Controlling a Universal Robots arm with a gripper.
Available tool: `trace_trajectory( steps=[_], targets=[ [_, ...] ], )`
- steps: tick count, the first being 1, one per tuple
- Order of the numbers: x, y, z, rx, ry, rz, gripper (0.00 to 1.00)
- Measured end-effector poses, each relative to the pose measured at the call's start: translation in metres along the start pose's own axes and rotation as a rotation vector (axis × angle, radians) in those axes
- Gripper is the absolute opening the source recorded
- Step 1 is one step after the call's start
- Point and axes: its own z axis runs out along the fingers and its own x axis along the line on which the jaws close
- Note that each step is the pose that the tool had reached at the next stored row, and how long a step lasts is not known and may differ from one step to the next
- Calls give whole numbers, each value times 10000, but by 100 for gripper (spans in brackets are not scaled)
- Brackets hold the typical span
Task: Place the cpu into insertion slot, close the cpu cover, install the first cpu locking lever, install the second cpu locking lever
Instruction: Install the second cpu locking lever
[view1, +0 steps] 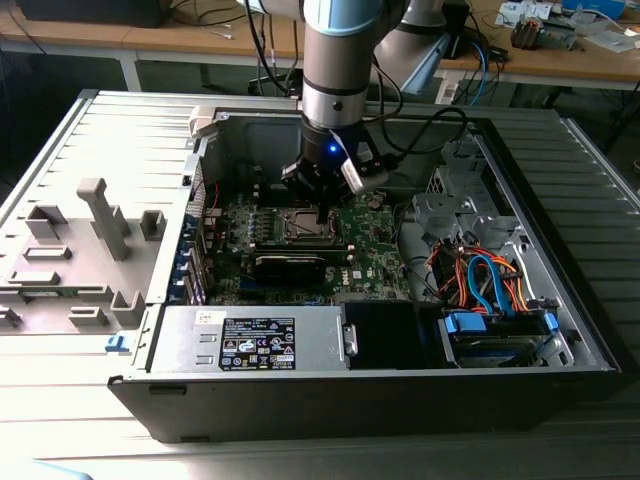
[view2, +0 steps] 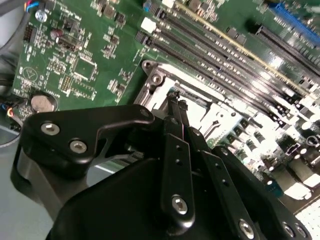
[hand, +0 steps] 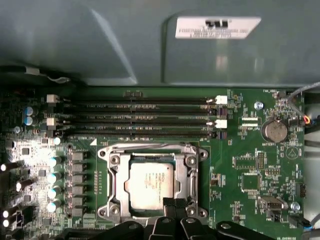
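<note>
We see the cpu (hand: 151, 180) seated in the insertion slot (hand: 114, 172), the cpu cover (hand: 191, 176) down around it, and the gripper (hand: 172, 205) pinched together at the slot's edge.

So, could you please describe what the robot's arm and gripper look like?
In the exterior view the arm is a thick silver-grey cylinder with a pale blue band near its top, a small blue light glowing low on the wrist and black cables running alongside. In the second wrist view the gripper is matt black, built of flat linkage plates fastened with silver screws, tapering to slim black fingers.
</note>
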Motion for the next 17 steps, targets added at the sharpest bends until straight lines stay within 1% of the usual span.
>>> trace_trajectory(
  steps=[3,4,5,10,14,15,16,17],
  targets=[
    [1,-84,2,1,1,0,11],
    [2,-132,4,0,0,1,11],
    [2,-158,5,-1,0,1,11],
    [-2,-196,8,1,1,0,11],
    [-2,-205,17,1,1,1,11],
    [14,-329,27,-196,0,0,11],
    [16,-388,29,-774,-6,3,11],
    [25,-513,40,-1195,-10,3,11]
  ],
)
